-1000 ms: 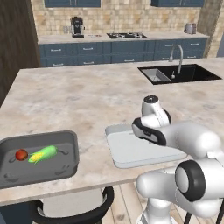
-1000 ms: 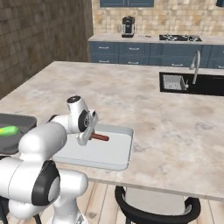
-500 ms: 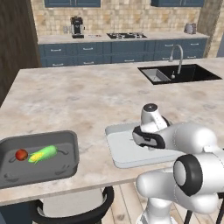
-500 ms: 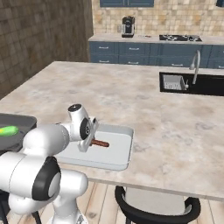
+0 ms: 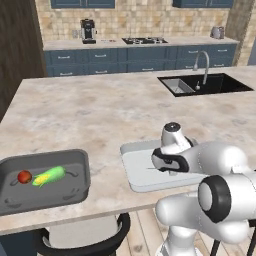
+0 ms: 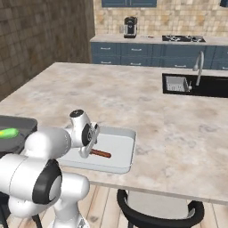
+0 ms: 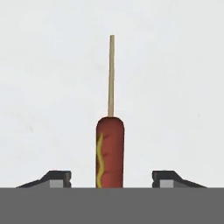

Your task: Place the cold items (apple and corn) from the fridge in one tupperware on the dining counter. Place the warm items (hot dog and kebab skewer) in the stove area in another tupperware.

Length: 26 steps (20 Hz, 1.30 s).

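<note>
Fingers of gripper (image 7: 111, 177) apart, clear of hot dog (image 7: 110, 151) lying in white tupperware (image 6: 127, 149) on the counter. Risk: catching the stick while lifting away and dragging it out. Apple (image 5: 24, 176), corn (image 5: 48, 175) in grey tupperware (image 5: 80, 187).

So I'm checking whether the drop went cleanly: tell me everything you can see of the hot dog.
The hot dog is a reddish-brown sausage with a wavy yellow mustard line down one side and a thin pale wooden stick out of one end. It lies flat on the floor of the white tupperware, well inside its rim. The gripper hangs right over it, and the fingertips stand wide on either side, clear of it. Nothing else touches it.
</note>
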Available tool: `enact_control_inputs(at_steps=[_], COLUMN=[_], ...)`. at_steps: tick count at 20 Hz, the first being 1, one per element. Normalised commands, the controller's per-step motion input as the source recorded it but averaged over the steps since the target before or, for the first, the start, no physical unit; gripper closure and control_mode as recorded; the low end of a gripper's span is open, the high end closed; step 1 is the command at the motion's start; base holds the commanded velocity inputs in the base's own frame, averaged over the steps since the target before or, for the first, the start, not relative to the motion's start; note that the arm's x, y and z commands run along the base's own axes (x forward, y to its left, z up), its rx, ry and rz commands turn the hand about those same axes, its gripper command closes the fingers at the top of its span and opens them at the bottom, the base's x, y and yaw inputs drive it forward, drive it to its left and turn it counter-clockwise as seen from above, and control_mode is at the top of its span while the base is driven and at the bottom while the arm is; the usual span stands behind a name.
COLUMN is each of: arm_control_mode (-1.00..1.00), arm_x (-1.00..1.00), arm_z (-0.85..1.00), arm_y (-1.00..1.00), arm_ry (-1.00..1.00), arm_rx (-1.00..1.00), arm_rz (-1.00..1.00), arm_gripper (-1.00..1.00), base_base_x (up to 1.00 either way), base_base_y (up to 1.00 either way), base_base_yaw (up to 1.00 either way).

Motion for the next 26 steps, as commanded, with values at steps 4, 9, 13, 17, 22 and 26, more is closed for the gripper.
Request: enact_control_inputs(at_steps=[4, 9, 13, 17, 22, 26], arm_control_mode=[-1.0, -1.0, -1.0, -1.0, -1.0, -1.0], arm_x=[-0.51, -0.56, -0.62, -0.79, -0.75, -0.64], arm_z=[0.3, 0.86, 0.81, 0.68, 0.54, 0.61], arm_y=[-0.06, -0.02, 0.05, 0.19, 0.25, 0.13], arm_ry=[-0.04, 0.0, 0.0, 0.0, 0.0, 0.0], arm_rx=[0.25, 0.32, 0.28, 0.2, 0.05, 0.01], arm_rz=[-0.09, -0.12, -0.29, -0.51, -0.65, -0.58], arm_gripper=[-1.0, -1.0, -1.0, -1.0, -1.0, -1.0], base_base_x=[0.0, 0.0, 0.0, 0.0, 0.0, 0.0], base_base_y=[0.0, 0.0, 0.0, 0.0, 0.0, 0.0], base_base_yaw=[0.0, 0.0, 0.0, 0.0, 0.0, 0.0])
